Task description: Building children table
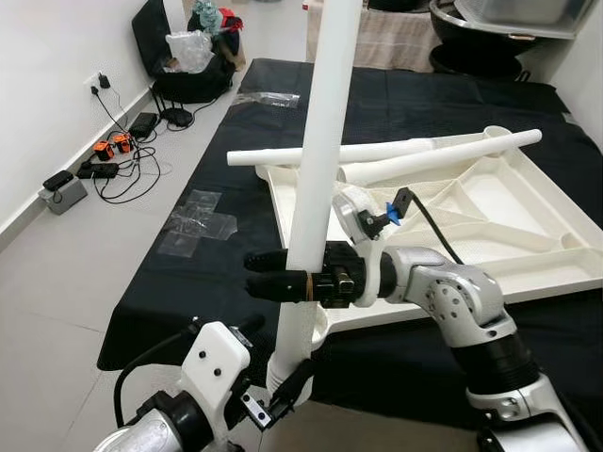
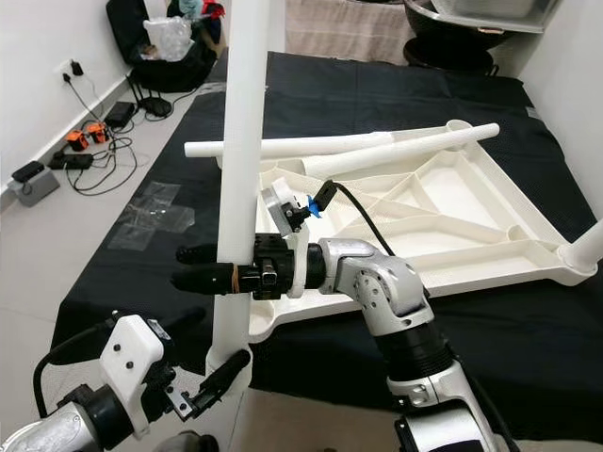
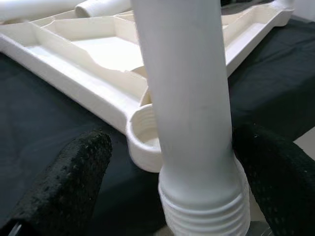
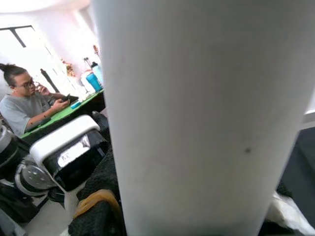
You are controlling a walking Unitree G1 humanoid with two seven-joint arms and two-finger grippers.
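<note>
Right end effector [image 1: 273, 276] clamped across the upright white leg [image 1: 316, 169] partway up its length, black fingers wrapping both sides. Lower down, left end effector [image 3: 167, 162] straddling the same leg near its threaded foot, fingers [image 3: 74, 172] standing off either side of the tube rather than pressed to it. Leg held vertical just beside the round corner socket [image 3: 142, 142] of the upturned white tabletop [image 1: 528, 254], lying underside-up on the black sheet [image 1: 217, 264] spread over the table. Two more legs [image 1: 377, 151] resting crosswise on the tabletop ribs. Probably light, stiff, hollow plastic, smooth and prone to slipping; best gripped mid-shaft, away from the threads. Threads and socket rim plain in the left wrist view, less clear from the head cameras; a seated person [image 4: 29, 105] at a green desk [image 4: 74, 110] seen past the leg from the right wrist.
</note>
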